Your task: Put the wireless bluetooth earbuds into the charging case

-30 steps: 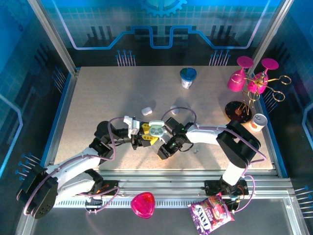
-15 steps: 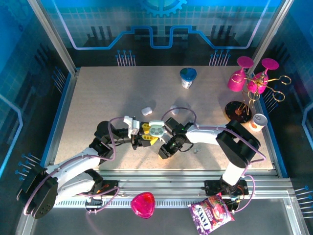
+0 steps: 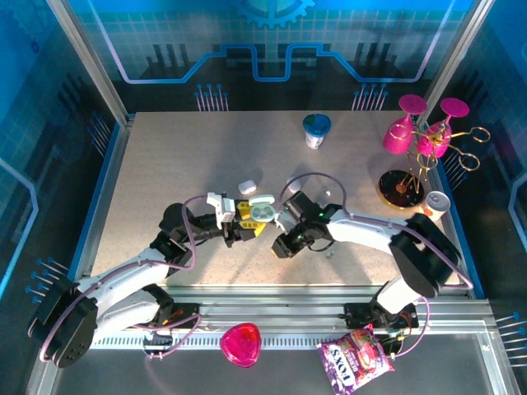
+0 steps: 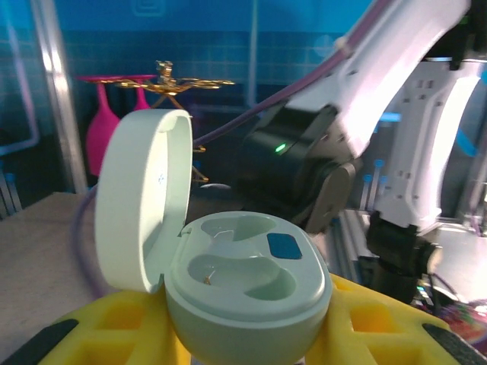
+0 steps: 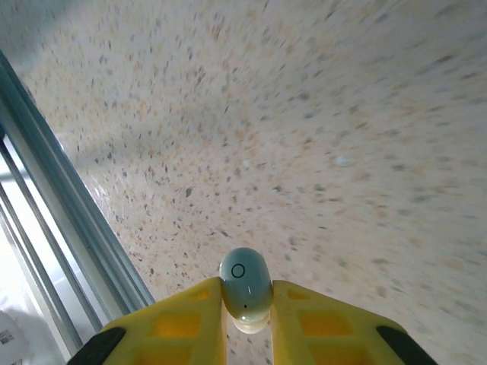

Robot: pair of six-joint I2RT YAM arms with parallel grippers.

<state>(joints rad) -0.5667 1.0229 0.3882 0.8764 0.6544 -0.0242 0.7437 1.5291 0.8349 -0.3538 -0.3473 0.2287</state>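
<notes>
The pale charging case (image 4: 251, 296) sits between my left gripper's (image 4: 245, 338) yellow fingers (image 4: 380, 323), lid (image 4: 144, 198) swung open, both wells bare. From above, the case (image 3: 262, 211) is held over the table's middle by the left gripper (image 3: 249, 224). My right gripper (image 5: 247, 308) is shut on one white earbud (image 5: 245, 283), its rounded end with a small ring mark pointing away, above the speckled table. In the top view the right gripper (image 3: 283, 245) hangs just right of the case, a short gap apart.
A closed white case (image 3: 245, 187) and a small white bud (image 3: 329, 253) lie on the table. At the back right stand a cup (image 3: 316, 130), pink glasses on a gold rack (image 3: 424, 136) and a can (image 3: 434, 203). The metal front rail (image 5: 68, 228) lies close to the right gripper.
The right gripper has shut on the earbud and shifted back and right, its arm swinging out. The left gripper with the open case has edged slightly toward the back.
</notes>
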